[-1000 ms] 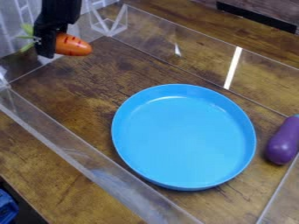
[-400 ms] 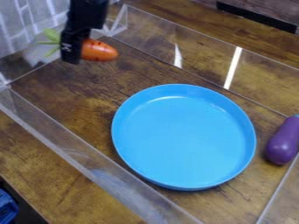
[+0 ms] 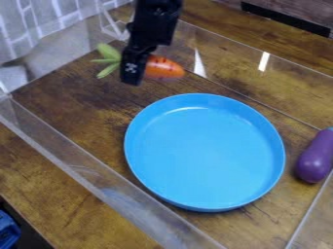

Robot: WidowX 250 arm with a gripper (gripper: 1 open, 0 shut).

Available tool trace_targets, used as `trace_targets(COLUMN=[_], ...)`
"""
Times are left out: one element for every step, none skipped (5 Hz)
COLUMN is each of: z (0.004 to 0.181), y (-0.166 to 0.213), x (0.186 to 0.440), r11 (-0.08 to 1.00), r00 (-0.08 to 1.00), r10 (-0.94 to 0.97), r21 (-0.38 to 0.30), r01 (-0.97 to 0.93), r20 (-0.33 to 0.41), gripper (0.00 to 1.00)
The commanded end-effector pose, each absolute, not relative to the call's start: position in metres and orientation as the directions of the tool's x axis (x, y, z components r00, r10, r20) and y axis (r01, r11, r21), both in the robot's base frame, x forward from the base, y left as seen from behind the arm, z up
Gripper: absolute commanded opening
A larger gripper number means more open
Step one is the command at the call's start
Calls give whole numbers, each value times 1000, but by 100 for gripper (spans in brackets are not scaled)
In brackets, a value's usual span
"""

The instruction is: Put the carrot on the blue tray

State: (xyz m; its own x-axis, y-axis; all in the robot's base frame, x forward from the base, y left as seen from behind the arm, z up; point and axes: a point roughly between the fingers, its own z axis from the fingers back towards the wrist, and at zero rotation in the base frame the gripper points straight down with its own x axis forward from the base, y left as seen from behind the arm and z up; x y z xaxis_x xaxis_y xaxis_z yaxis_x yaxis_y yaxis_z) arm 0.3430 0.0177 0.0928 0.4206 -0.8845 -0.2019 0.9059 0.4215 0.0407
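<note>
Camera: my hand (image 3: 135, 75), closed around the carrot (image 3: 163, 67), has moved nearer the blue tray (image 3: 204, 153) (nicely); lowering comes after centring.

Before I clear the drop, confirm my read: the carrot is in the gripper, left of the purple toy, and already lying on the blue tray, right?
Not quite: the camera view shows the carrot held in the gripper, off the blue tray. It is indeed left of the purple toy.
</note>
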Motion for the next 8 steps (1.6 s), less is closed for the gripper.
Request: trace_targets(z=[138,146,141,127,122,116,113,112], y=[-9,-30,-50,-58,-54,-53,-59,-65], x=[338,325,305,299,310,317,313,309], r11=[386,361,306,262,258,253,302,352], r00=[402,377,321,276,272,267,315,364], r10=[-900,-911,-933,-947,-948,-950,-935,-917], r21=[121,118,107,98,100,102,100,97], r01=[914,925,946,960,961,962,948,931], r20=[-170,-166,-162,-164,-166,-163,-164,-165], gripper=[0,0,0,0,100,100,100,100])
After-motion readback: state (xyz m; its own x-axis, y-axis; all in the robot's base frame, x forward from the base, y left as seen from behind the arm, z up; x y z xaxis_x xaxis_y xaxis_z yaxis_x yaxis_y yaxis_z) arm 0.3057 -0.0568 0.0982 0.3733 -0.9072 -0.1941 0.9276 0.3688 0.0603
